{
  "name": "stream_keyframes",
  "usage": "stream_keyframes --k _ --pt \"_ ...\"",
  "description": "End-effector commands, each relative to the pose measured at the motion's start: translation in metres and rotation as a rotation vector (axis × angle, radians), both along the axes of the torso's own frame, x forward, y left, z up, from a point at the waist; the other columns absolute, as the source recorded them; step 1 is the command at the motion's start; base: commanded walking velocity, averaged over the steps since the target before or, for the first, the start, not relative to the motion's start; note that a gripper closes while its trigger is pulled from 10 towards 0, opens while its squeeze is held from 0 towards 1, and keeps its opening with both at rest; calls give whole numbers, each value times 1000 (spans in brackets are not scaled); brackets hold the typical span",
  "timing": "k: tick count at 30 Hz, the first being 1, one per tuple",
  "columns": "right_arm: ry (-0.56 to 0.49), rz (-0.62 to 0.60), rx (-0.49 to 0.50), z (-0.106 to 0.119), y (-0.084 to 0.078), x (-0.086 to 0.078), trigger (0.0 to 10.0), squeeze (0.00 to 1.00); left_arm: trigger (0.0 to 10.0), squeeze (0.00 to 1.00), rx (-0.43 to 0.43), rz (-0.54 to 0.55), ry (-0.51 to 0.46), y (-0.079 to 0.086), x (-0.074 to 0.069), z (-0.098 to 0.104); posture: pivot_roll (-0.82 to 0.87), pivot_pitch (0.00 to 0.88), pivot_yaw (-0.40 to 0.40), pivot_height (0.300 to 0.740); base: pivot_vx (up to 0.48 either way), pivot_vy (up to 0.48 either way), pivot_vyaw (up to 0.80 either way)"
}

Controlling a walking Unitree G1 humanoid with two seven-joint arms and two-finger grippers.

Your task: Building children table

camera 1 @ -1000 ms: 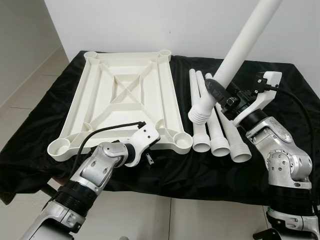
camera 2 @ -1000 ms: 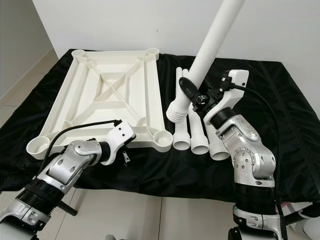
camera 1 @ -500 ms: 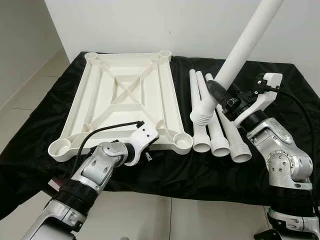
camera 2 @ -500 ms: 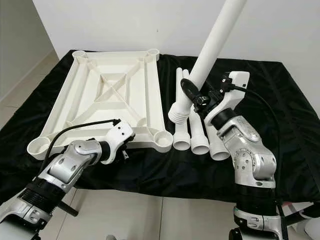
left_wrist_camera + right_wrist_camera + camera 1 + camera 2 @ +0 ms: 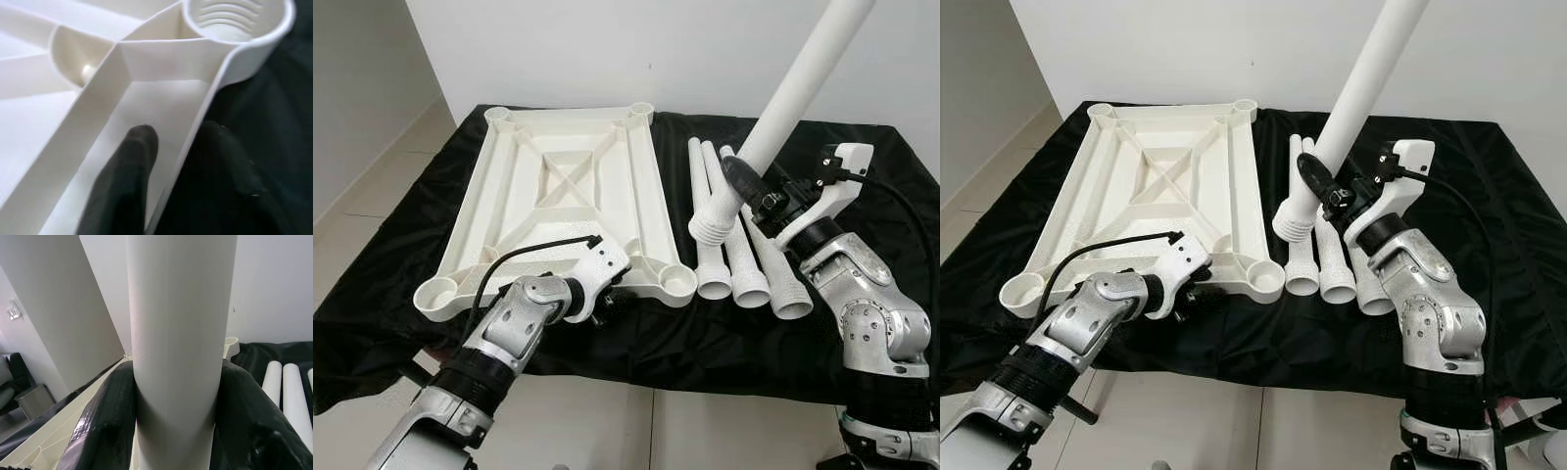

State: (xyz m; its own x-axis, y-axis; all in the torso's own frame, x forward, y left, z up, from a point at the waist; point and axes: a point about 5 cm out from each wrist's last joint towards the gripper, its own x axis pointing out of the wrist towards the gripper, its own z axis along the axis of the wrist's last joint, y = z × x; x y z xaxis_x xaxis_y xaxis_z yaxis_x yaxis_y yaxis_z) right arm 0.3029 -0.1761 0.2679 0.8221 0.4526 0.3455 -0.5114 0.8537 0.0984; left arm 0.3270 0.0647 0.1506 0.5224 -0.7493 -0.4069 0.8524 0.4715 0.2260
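Left eye view shows the upturned tabletop (image 5: 558, 196) lying ribs-up on the black-draped surface (image 5: 862, 323), with a round threaded socket (image 5: 677, 283) at its near corner on the robot's right. Just right of the tabletop, three spare legs (image 5: 744, 245) lie side by side, wide ends toward the robot. The fourth leg (image 5: 783, 108) is off the surface in the right hand (image 5: 741, 183), whose fingers are closed around its lower shaft. Its long axis tilts steeply, the ribbed threaded end lowest and hanging just right of and above that near socket, so the coming move probably needs a short carry left and a swing upright. The left hand (image 5: 171, 181) straddles the tabletop's near rim beside the same socket, one finger inside the rim and one outside, slightly parted, seemingly steadying it.
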Motion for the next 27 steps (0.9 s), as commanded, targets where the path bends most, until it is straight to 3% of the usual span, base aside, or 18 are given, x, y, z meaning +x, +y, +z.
stream_keyframes --k 1,6,7,8,10,11,18,22,27 --pt "-27 -1 -4 6 -1 -4 10000 0 0 0 1 19 15 -3 1 -4 -143 112 74 740 0 0 0" --pt "-23 -4 -9 4 -2 -5 10000 0 0 0 -1 24 11 -6 4 -3 -143 114 73 740 0 0 0" --pt "-22 -6 -9 4 -2 -5 10000 0 1176 0 -2 31 5 -7 6 -2 -144 116 72 740 0 0 0" --pt "-23 -7 -10 5 -2 -5 10000 0 4118 0 -3 36 -1 -9 8 -1 -144 116 72 740 0 0 0" --pt "-23 -7 -10 5 -2 -5 10000 0 4118 0 -2 39 -5 -9 9 0 -144 116 72 740 0 0 0" --pt "-23 -7 -10 5 -2 -5 10000 0 10000 0 1 46 -9 -10 10 1 -145 117 72 740 0 0 0" --pt "-19 -1 -28 3 -3 -6 10000 0 10000 0 23 62 -23 1 12 1 -148 116 73 740 0 0 0" --pt "-5 -11 -47 -2 -10 -6 10000 0 10000 0 19 63 -40 18 11 6 -143 116 70 740 0 0 0" --pt "17 8 -49 -10 -11 0 10000 0 10000 0 -19 54 -40 13 9 12 -120 109 53 740 0 0 0"
